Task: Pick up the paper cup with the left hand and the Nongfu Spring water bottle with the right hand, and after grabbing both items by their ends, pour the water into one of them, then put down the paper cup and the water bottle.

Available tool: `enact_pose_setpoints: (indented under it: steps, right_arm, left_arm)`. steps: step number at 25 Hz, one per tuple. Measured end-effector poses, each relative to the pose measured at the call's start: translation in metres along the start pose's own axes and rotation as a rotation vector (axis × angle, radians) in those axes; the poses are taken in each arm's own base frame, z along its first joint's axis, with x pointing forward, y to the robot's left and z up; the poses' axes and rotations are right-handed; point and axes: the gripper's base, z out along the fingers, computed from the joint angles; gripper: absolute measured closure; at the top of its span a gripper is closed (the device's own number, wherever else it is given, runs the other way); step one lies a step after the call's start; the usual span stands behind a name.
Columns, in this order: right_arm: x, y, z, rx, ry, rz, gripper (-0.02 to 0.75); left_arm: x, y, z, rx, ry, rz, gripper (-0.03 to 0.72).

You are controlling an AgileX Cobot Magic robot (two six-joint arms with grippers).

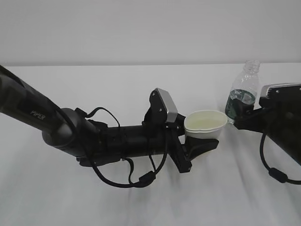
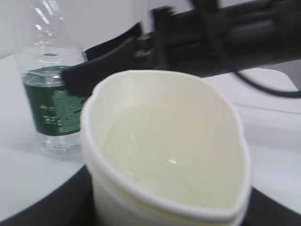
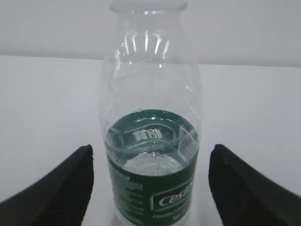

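Note:
My left gripper (image 1: 206, 135) is shut on the white paper cup (image 1: 204, 125), and the squeeze has pressed its rim into an oval. The cup (image 2: 169, 146) fills the left wrist view, upright, with a pale liquid surface and a glint low inside. The C'estbon water bottle (image 1: 244, 92) stands upright on the table just right of the cup, capless, with water (image 3: 150, 165) up to its green label. My right gripper (image 3: 150, 183) is open around the bottle (image 3: 150, 141), with a clear gap between each black finger and the bottle's sides.
The white tabletop (image 1: 141, 197) runs back to a plain white wall. My left arm (image 1: 56, 122) lies across the table's left half with its cable looping below. The right gripper's finger (image 2: 103, 61) reaches close behind the cup's rim.

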Motion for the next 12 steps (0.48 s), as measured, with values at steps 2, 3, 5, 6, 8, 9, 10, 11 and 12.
enact_pose_setpoints:
  steps: [2, 3, 5, 6, 8, 9, 10, 11, 12]
  right_arm:
    - [-0.005, 0.001, -0.014, 0.004, -0.002, 0.001, 0.166]
    - [-0.007, 0.001, -0.024, 0.006, 0.003, 0.003, 0.166]
    - [-0.011, 0.002, -0.038, 0.006, -0.002, 0.003, 0.166]
    - [-0.015, 0.002, -0.046, 0.007, -0.011, 0.002, 0.166]
    - [-0.02, 0.003, -0.06, 0.009, -0.02, 0.002, 0.166]
    - [-0.023, 0.004, -0.067, 0.009, -0.031, 0.001, 0.166]
    - [-0.027, 0.004, -0.076, 0.01, -0.046, 0.0, 0.166]
    - [-0.03, 0.004, -0.081, 0.011, -0.057, -0.001, 0.166]
    - [-0.032, 0.005, -0.087, 0.011, -0.066, -0.002, 0.166]
  left_arm:
    - [0.0, 0.006, -0.004, -0.016, -0.001, -0.002, 0.291]
    - [0.0, 0.009, -0.005, -0.025, 0.001, -0.003, 0.291]
    - [0.001, 0.013, -0.008, -0.037, 0.002, -0.005, 0.291]
    - [0.001, 0.016, -0.01, -0.044, 0.002, -0.006, 0.291]
    - [0.001, 0.021, -0.013, -0.06, 0.001, -0.007, 0.291]
    - [0.001, 0.023, -0.015, -0.065, 0.001, -0.008, 0.291]
    - [0.001, 0.026, -0.017, -0.074, 0.001, -0.009, 0.291]
    - [0.001, 0.03, -0.019, -0.084, 0.0, -0.01, 0.291]
    - [0.002, 0.033, -0.021, -0.093, 0.002, -0.011, 0.291]
